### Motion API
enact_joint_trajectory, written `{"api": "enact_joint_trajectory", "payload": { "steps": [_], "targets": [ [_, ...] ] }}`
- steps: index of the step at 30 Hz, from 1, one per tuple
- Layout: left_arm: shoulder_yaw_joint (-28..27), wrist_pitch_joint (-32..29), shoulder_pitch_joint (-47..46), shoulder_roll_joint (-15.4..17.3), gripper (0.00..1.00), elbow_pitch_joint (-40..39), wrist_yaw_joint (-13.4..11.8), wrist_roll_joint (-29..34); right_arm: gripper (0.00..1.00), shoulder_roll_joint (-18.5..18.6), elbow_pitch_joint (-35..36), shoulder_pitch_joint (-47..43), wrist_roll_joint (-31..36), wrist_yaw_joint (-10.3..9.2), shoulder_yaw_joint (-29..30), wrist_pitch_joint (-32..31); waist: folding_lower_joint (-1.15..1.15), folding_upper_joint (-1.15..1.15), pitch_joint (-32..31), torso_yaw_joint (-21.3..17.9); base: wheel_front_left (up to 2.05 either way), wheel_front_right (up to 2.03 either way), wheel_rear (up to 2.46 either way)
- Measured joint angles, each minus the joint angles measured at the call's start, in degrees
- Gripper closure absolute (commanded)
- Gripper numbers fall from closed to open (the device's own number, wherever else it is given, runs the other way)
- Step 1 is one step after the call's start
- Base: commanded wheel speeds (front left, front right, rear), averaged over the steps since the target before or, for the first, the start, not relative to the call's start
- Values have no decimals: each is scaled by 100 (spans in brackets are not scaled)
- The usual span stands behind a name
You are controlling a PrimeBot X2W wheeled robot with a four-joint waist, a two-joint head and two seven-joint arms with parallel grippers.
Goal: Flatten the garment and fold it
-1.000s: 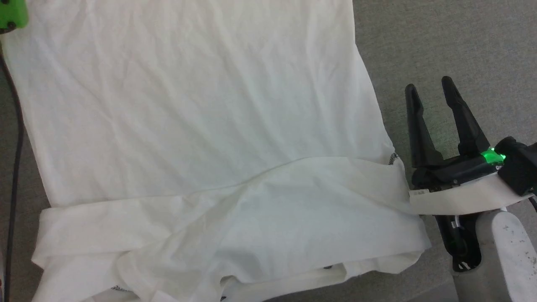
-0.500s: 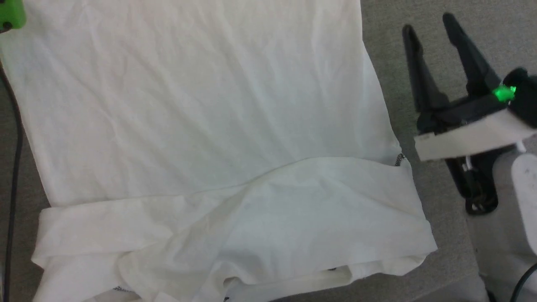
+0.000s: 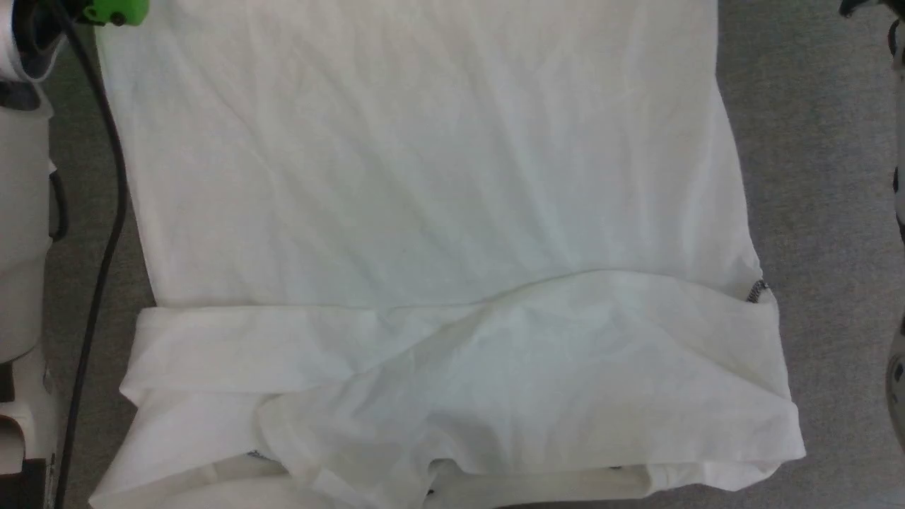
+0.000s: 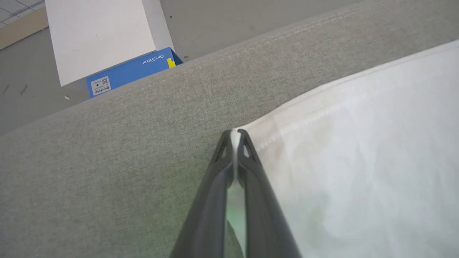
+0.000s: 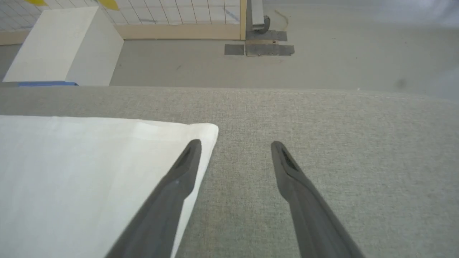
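One corner of the white garment (image 3: 438, 177) is pinched in the left gripper (image 4: 235, 134); the right gripper (image 5: 235, 144), spread wide, perhaps touches another corner.

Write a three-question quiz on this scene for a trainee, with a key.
1. True or false: the left gripper is shut on a corner of the garment.
2. Pick one. The right gripper is: A) open, with one finger over the garment's corner and the other over bare surface; B) shut on the garment; C) shut on a cable.
3. Short answer: what colour is the fabric surface that the garment lies on?

Key: 1 true; 2 A; 3 grey.
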State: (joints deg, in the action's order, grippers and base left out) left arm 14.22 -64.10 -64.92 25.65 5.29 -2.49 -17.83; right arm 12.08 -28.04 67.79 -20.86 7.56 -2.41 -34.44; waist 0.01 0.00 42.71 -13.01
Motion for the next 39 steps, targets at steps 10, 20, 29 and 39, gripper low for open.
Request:
{"api": "enact_joint_trajectory", "payload": {
  "steps": [10,20,29,39],
  "targets": [
    [300,335,-252,-230,100,168,152,9,0,-118,-838,822,683,0,498,-1439,0,0,245,513,0,0,0],
    [290,686,-365,-308,100,301,176,-94,100,-87,-477,986,1188,1,382,-2202,-1,0,374,681,0,0,0],
    [279,2236,-442,-194,100,643,65,358,100,58,-37,820,1268,2,69,-573,-1,0,300,626,0,0,0],
    [96,4121,-40,-174,100,866,-9,403,100,617,197,229,298,2,-865,1327,0,0,-134,653,0,0,0]
  ]
}}
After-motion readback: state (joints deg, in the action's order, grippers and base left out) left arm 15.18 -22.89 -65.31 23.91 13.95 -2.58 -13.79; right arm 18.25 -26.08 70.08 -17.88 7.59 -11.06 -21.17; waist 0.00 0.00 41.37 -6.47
